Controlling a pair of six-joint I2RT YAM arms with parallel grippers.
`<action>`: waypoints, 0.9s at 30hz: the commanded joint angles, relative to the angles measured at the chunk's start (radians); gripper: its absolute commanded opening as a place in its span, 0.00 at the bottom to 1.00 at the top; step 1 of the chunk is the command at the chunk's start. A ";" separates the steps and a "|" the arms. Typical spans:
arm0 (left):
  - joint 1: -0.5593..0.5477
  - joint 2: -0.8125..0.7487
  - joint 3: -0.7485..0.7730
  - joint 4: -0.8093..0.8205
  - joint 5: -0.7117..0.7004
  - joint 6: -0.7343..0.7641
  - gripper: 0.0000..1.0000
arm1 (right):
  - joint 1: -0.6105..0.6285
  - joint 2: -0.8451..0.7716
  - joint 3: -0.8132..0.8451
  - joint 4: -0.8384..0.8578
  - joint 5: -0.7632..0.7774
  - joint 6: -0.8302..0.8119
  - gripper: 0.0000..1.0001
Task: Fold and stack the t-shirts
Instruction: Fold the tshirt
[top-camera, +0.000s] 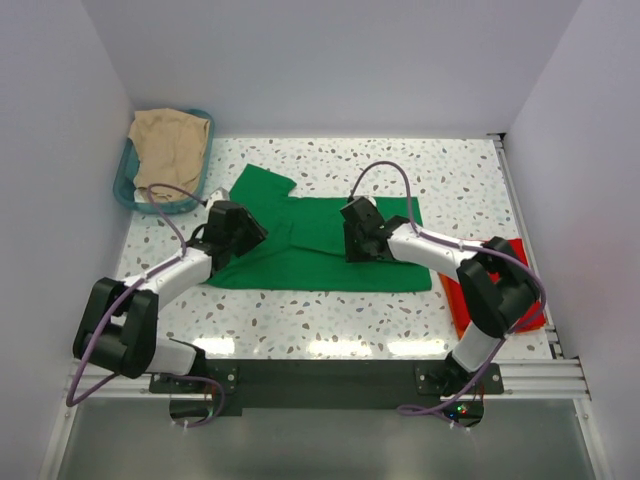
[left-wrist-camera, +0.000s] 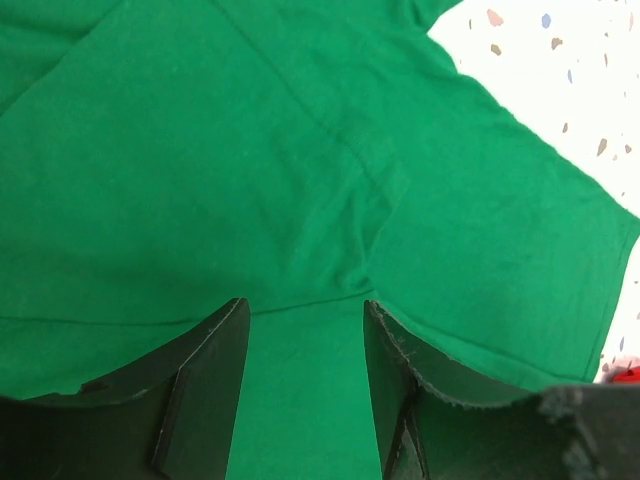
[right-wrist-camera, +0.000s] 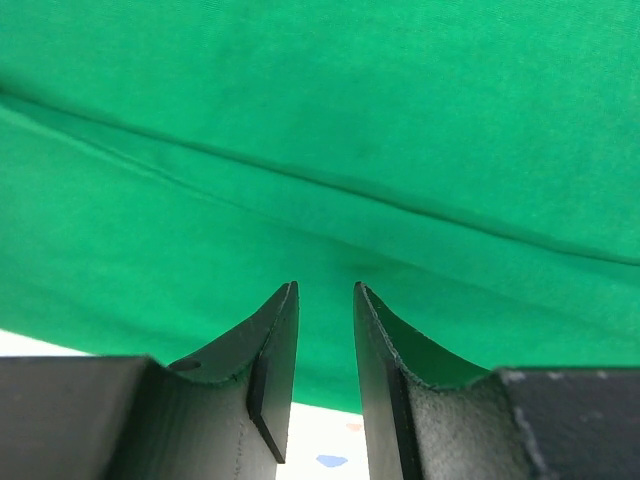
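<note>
Though flat, t-shirt (right-wrist-camera: 320, 120) beneath right claw (right-wrist-camera: 325, 292)

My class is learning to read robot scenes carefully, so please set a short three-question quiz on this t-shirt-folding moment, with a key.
1. True or false: the left gripper and the right gripper are both over the green t-shirt, with their fingers apart.
2. What lies in the teal basket? A: a beige cloth. B: a folded green shirt. C: a blue towel.
3. Fill in: the red-orange t-shirt lies on the robot's ____ side of the table.

Key
1. True.
2. A: the beige cloth fills the basket.
3. Right.
</note>
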 joint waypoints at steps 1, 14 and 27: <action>0.000 -0.038 -0.034 0.098 0.030 -0.008 0.54 | -0.001 0.037 0.043 -0.019 0.083 -0.040 0.32; 0.000 -0.023 -0.058 0.107 0.031 0.005 0.54 | -0.006 0.061 0.026 -0.029 0.120 -0.051 0.32; 0.001 -0.017 -0.054 0.097 0.024 0.013 0.54 | -0.092 0.121 0.112 -0.039 0.126 -0.081 0.37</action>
